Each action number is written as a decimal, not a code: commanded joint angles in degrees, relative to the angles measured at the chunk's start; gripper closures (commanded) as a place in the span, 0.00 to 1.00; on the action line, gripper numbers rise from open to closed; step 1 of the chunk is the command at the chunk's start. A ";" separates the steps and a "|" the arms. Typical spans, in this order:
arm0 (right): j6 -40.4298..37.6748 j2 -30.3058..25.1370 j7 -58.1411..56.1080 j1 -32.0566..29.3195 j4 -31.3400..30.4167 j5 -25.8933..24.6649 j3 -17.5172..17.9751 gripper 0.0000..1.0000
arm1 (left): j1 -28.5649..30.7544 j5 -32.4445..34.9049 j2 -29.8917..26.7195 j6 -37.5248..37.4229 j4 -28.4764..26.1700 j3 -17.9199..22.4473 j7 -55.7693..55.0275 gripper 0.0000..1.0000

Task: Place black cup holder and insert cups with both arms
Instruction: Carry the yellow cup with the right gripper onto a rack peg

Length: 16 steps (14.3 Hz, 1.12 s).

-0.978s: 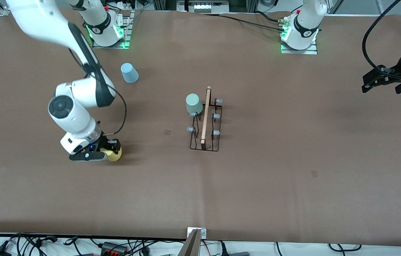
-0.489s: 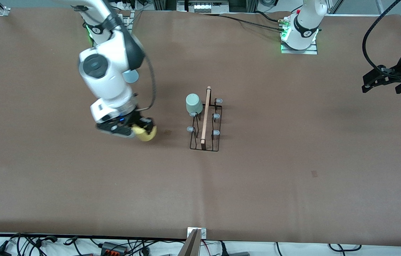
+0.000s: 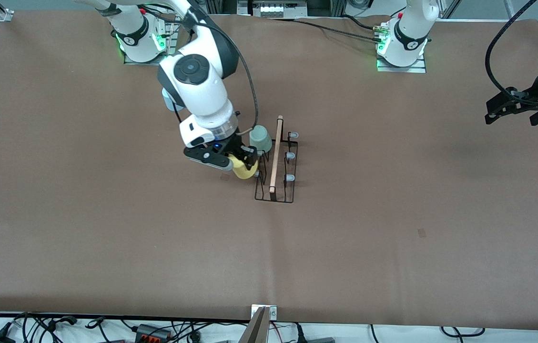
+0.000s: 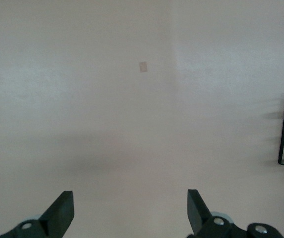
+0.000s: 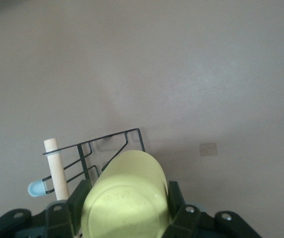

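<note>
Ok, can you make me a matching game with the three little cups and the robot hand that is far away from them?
Things:
1. small yellow plastic cup
2. small sage green plastic cup
3. small light blue plastic cup
4. left arm's black tool

Places or states:
A. upside down on a peg of the thin black wire cup holder
B. open, waiting over bare table
C. held in the right arm's black tool beside the holder
D. mostly hidden by the right arm, toward its end of the table

Pairs: 1-C, 2-A, 3-D, 4-B
</note>
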 commanded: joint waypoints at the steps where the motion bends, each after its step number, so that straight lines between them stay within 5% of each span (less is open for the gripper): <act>1: -0.47 2.60 1.18 1.32 2.83 -0.04 -0.44 0.84 | 0.13 -1.11 0.69 -1.34 1.73 -0.02 0.93 0.00; 7: 0.58 6.12 1.54 2.20 5.11 -0.04 -0.44 0.77 | 0.22 -1.11 0.61 -1.60 1.73 -0.28 0.93 0.00; 8: 0.67 6.39 1.53 2.38 5.12 -0.21 -0.44 0.52 | 0.22 -1.11 0.61 -1.86 1.73 -0.28 0.93 0.00; 9: 0.67 6.82 1.53 2.47 5.03 -1.00 -0.44 0.14 | 0.22 -1.11 0.61 -1.87 1.73 -0.20 0.93 0.00; 10: 0.67 6.92 1.53 2.47 5.12 -1.18 -0.44 0.00 | 0.22 -1.11 0.61 -1.87 1.73 -0.20 0.93 0.00; 16: -4.91 1.32 -1.62 -2.16 4.24 -0.66 -0.88 0.00 | 0.22 -1.11 0.61 -1.96 1.73 -0.02 0.93 0.00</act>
